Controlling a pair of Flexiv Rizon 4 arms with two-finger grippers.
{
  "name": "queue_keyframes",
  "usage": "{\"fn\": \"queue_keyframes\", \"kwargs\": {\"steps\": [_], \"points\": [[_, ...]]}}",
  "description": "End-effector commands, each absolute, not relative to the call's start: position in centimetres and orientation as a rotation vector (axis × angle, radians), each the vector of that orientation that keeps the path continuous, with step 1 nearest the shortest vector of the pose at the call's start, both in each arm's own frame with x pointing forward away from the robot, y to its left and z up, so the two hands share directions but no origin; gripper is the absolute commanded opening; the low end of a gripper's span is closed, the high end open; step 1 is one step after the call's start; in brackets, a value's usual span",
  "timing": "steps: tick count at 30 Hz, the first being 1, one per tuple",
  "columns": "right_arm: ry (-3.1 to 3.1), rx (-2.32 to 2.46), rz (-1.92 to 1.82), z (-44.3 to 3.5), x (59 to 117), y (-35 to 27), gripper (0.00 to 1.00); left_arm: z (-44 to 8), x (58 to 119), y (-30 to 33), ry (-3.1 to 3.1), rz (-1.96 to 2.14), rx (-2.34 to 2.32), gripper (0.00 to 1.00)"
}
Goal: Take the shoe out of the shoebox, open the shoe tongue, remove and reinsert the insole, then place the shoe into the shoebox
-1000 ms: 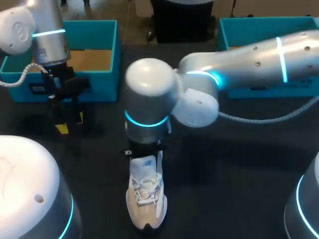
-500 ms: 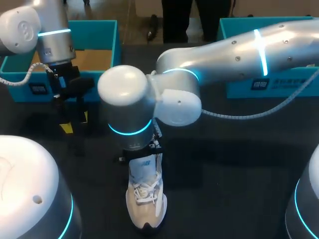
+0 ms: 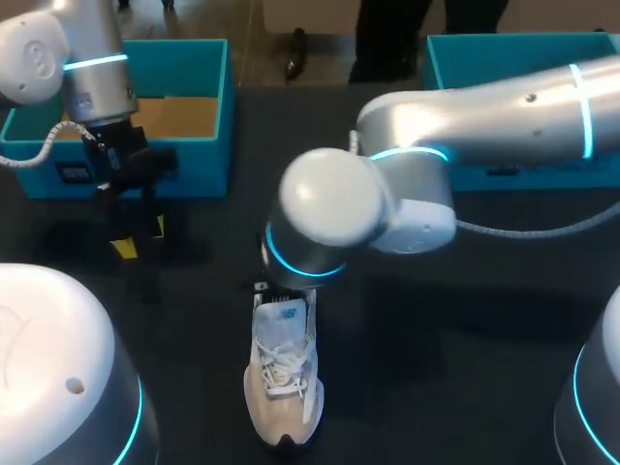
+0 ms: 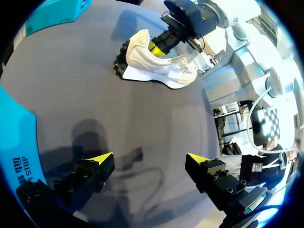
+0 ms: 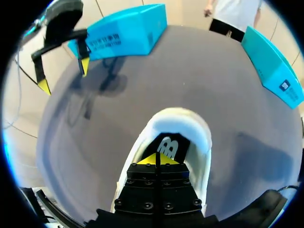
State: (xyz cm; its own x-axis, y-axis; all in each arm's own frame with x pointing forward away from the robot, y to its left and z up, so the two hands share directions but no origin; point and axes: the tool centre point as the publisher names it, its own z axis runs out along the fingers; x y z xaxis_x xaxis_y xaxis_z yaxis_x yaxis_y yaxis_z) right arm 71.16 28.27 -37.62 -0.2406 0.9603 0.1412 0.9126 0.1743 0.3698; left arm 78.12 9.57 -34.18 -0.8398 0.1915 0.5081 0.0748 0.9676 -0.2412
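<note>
Looking down on a white shoe (image 3: 283, 387) out on the dark table (image 3: 465, 387), upright on its sole, not in the left blue box (image 3: 208, 155) nor in the right blue box (image 3: 484, 58). Lying long-ways, toe toward the robot, heel toward the boxes at the far side. Finding the right gripper (image 5: 156, 159) straight over the open mouth of the shoe, yellow tips pressed together, pointing down at the dark insole (image 5: 167, 142) inside. Seeing nothing pinched between those tips; cannot tell whether touching the insole or just above it. Finding the left gripper (image 4: 148, 157) well apart from the shoe, low over bare table near the left blue box, fingers wide apart and holding nothing. Counting the right arm as the nearer one by far, so most likely the one for the insole job. Judging the step in hand as getting at the insole, with the shoe already out of the box. Needing, for the next move, tips opened a little and dipped into the mouth along the long line of the shoe, not across it. Watching for a slip: no second gripper on the shoe, so maybe a tilt or a slide on a pull.
</note>
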Motion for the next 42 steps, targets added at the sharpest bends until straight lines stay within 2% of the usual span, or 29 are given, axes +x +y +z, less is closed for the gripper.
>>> {"fn": "queue_keyframes", "kwargs": {"steps": [1, 9, 16, 26, 32, 42], "points": [[2.350, 1.869, 0.769, -38.5, 71.6, 28.0, 0.00, -34.1, 78.1, 10.4, -2.569, 0.289, -0.172, 1.00], [2.351, 1.872, 0.743, -40.2, 72.9, 30.0, 0.00, -34.5, 78.3, 10.9, -2.567, 0.277, -0.152, 1.00], [2.337, 1.897, 0.418, -41.7, 72.7, 31.0, 0.00, -34.6, 78.5, 11.1, -2.565, 0.266, -0.149, 1.00], [2.249, 2.042, -0.014, -43.1, 67.3, 28.9, 0.00, -34.8, 78.6, 10.4, -2.559, 0.275, -0.173, 1.00], [2.225, 2.112, -0.104, -43.5, 65.0, 27.6, 0.00, -34.9, 78.4, 9.3, -2.554, 0.274, -0.193, 1.00], [2.192, 2.021, 0.315, -39.7, 66.1, 26.6, 0.00, -34.7, 78.2, 9.0, -2.558, 0.281, -0.192, 1.00]]}}
